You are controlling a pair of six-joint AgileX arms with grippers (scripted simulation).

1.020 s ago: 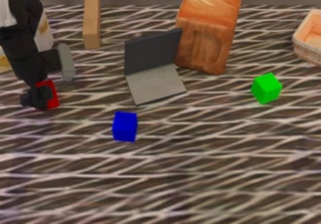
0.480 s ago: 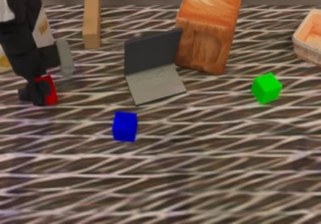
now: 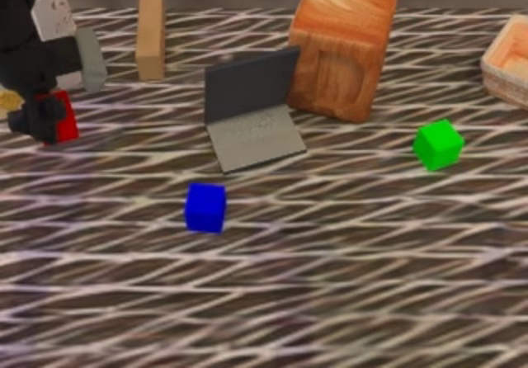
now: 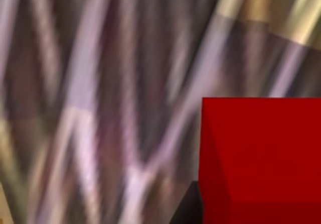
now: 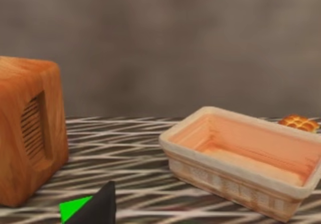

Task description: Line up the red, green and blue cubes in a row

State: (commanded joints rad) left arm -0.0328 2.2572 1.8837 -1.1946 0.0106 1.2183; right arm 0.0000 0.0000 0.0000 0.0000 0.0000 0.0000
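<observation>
Since 1 s ago, left pincer (image 3: 37,119) and small bright red cube (image 3: 63,114) have been carried up and toward table's (image 3: 346,285) far left edge; cube is pinched w/ fingers closed on it. Deep blue cube (image 3: 205,207) sits left of centre, bright green cube (image 3: 438,144) well apart at right. Right pincer: state can't be told.

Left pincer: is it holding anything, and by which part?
The left pincer grips the red cube, apparently by its side faces; contact points are hidden.
</observation>
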